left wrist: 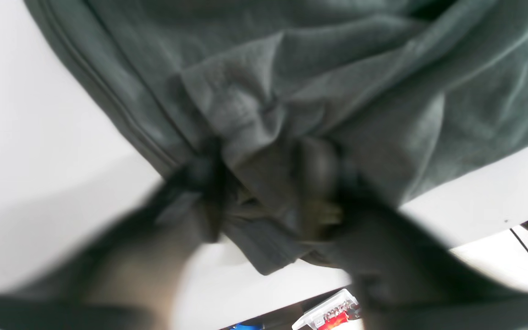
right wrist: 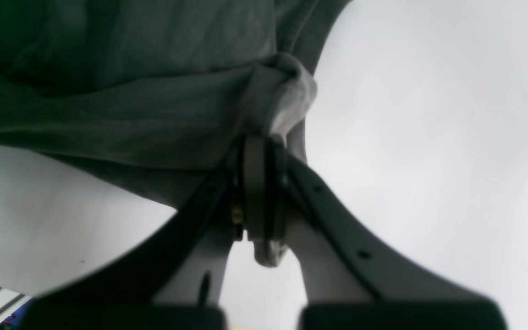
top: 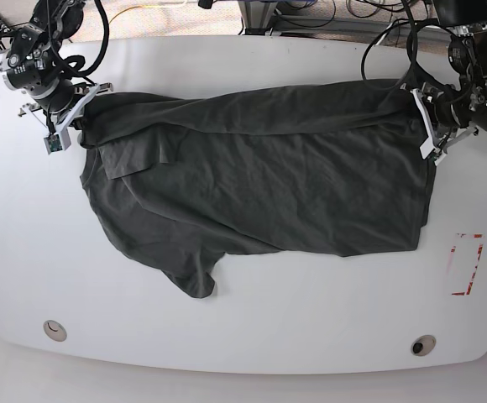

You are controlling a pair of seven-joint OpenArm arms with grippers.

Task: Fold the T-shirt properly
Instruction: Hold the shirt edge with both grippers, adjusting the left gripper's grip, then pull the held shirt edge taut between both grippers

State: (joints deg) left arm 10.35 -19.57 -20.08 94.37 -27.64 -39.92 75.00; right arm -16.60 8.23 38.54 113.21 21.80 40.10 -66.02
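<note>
The T-shirt (top: 260,176), dark charcoal grey and wrinkly, lies spread wide across the middle of the white table (top: 252,327), stretched side to side between the two arms. Its far edge runs in a long ridge from one gripper to the other. A short sleeve (top: 195,281) hangs out toward the near edge, and a small flap (top: 166,151) is folded over close to the far edge, toward the right arm's side.

The right gripper (right wrist: 259,151), at the base view's left far corner of the shirt, has its jaws pressed together on a bunched corner of the T-shirt (right wrist: 154,110); a nub of fabric (right wrist: 271,252) pokes out behind the jaws in the right wrist view.

The left gripper (left wrist: 268,192), at the base view's right end of the shirt, has cloth gathered between its fingers; the left wrist view is blurred, but folds of the T-shirt (left wrist: 291,82) sit pinched in a narrow gap, hem stitching (left wrist: 122,123) running off diagonally.

Further out, a red-outlined marker (top: 467,264) is on the table near the left arm's side, apart from the shirt. Two round fittings (top: 54,329) (top: 422,345) are set into the table's near edge. Cables (top: 378,25) trail beyond the far edge.
</note>
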